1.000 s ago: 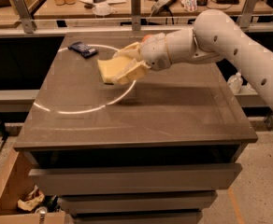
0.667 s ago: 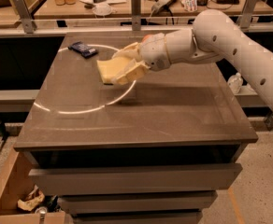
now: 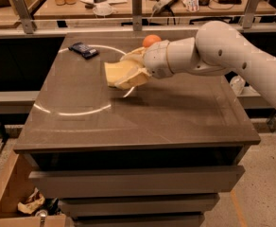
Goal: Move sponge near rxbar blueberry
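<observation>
Dark tabletop under my arm, which reaches in from 3 o'clock; my gripper pinches the one sponge over the middle, its long axis running 3 to 9 and its free end toward 9. Since a second ago I have drawn it slightly toward 6, uncovering the one orange ball at its 1 o'clock. The one rxbar blueberry lies apart at 10 o'clock.
</observation>
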Robot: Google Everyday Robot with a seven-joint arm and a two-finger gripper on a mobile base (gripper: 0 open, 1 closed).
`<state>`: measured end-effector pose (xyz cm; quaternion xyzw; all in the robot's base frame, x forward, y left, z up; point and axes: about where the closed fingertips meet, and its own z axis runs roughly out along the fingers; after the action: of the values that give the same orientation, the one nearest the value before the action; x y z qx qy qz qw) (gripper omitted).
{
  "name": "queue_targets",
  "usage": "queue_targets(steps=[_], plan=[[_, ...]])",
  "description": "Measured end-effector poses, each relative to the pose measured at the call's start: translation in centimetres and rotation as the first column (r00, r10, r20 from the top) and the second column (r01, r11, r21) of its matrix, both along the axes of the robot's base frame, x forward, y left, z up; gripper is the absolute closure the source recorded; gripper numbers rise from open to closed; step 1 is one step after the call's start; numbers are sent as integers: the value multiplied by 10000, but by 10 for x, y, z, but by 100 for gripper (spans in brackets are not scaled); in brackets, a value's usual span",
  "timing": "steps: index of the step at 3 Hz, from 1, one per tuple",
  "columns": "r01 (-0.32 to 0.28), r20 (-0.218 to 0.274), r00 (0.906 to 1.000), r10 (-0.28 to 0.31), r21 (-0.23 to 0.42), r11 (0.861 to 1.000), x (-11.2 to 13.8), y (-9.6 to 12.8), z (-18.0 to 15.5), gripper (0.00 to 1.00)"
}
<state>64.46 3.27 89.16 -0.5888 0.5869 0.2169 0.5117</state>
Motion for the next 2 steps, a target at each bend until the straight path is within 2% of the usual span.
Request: queue_targets(steps=[1, 2], plan=[[1470, 425, 9884, -1458, -267, 9888, 24, -8, -10, 100], [2685, 1113, 9564, -2699, 280, 9629, 72, -9, -3, 100]])
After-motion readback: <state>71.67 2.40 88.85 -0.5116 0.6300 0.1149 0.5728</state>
